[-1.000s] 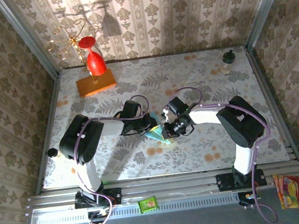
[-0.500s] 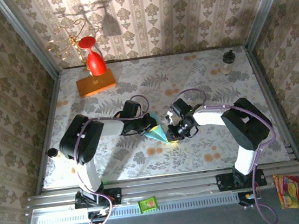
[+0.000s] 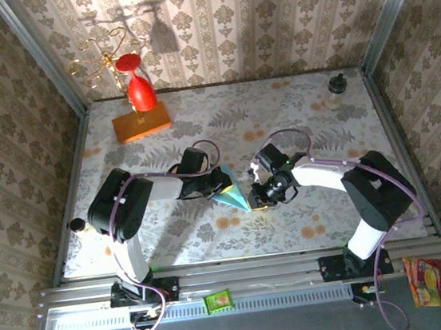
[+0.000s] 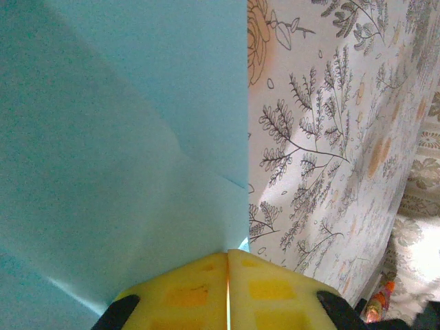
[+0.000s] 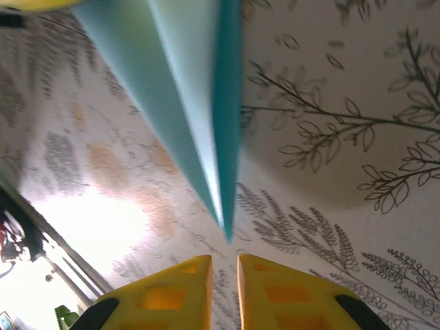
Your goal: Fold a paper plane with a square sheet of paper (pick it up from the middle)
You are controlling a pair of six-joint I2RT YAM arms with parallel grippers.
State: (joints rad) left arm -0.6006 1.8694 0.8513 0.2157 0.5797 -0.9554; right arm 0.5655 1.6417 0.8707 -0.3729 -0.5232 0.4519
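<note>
1. Top view: the plane [image 3: 233, 195] is being held near the middle of the table [image 3: 303, 114], between the two grippers, with its sharp tip pointing towards the near edge. The left gripper [image 3: 221, 183] is being shown at the plane's wide far-left end. The right gripper [image 3: 258, 193] is being shown just beside the plane on the right. How far the jaws are parted cannot be told from here. A block [image 3: 142, 124] and a red glass [image 3: 141, 91] are being shown in the far-left corner, well apart from the arms.

2. Left wrist view: the left gripper [image 4: 227, 283] is being pressed fully closed, with only a hairline seam between its yellow pads. The plane [image 4: 124, 137] is being pinched in that seam. Its light-blue folds are rising from the pads across the left half, and the table [image 4: 323, 137] is being shown on the right.

3. Right wrist view: the right gripper [image 5: 224, 276] is being held slightly apart, with a narrow gap between the pads, and nothing is being gripped. The plane [image 5: 189, 103] is being pointed down at that gap, its tip stopping just short of the pads, with the table [image 5: 330, 89] behind it.
</note>
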